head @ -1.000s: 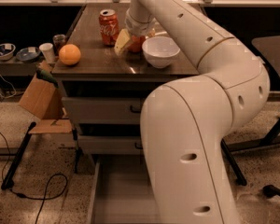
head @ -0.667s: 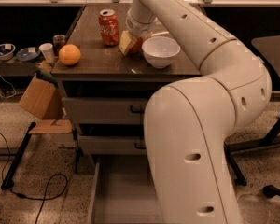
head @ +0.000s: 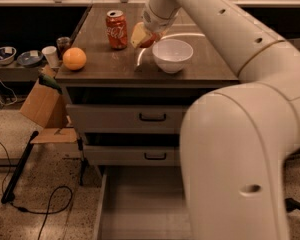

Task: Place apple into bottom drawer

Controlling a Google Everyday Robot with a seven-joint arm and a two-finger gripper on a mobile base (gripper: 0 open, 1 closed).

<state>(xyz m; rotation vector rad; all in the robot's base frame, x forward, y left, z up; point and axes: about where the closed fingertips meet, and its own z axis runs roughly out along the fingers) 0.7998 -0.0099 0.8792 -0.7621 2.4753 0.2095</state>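
The apple [head: 149, 40] is held in my gripper over the cabinet top, between the red soda can and the white bowl. The gripper hangs from the white arm and holds the apple, low over the tabletop. The bottom drawer [head: 140, 204] is pulled open at floor level, a long grey tray with nothing visible in it; my arm covers its right part.
A red soda can [head: 116, 29] stands left of the gripper and a white bowl [head: 172, 54] right of it. An orange [head: 74, 58] lies at the top's left front corner. Two upper drawers with black handles [head: 152, 117] are shut. A cardboard box [head: 44, 104] and cables lie left.
The gripper has shifted slightly right and toward the back of the cabinet top, carrying the apple with it. The can, bowl and orange have not moved.
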